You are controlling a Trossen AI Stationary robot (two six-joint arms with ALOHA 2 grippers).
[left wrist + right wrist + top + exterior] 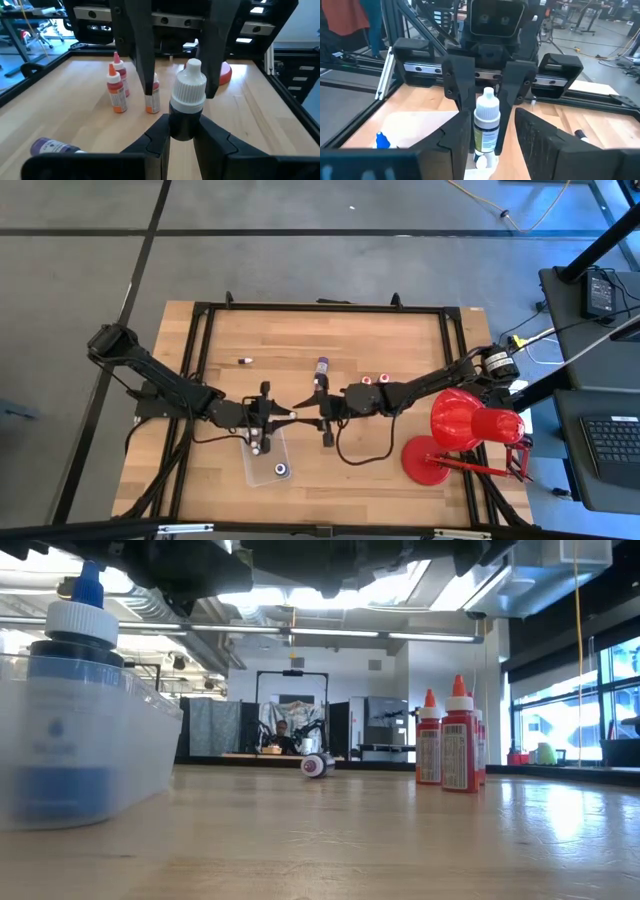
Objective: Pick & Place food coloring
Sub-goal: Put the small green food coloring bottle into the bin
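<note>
A big red desk lamp stands on the right part of the wooden table, its round base near the front edge. A clear rectangular plastic tray lies near the table's front. Off the table to the right sits what looks like a laptop.

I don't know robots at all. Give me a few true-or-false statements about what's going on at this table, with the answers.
1. The left pincer grips a white-capped bottle. True.
2. The clear tray holds three red bottles. False: no red bottle shows in it; the red bottles stand on the table.
3. A red lamp stands beside the right arm. True.
4. Every bottle stands upright. False: a small bottle lies on its side.
</note>
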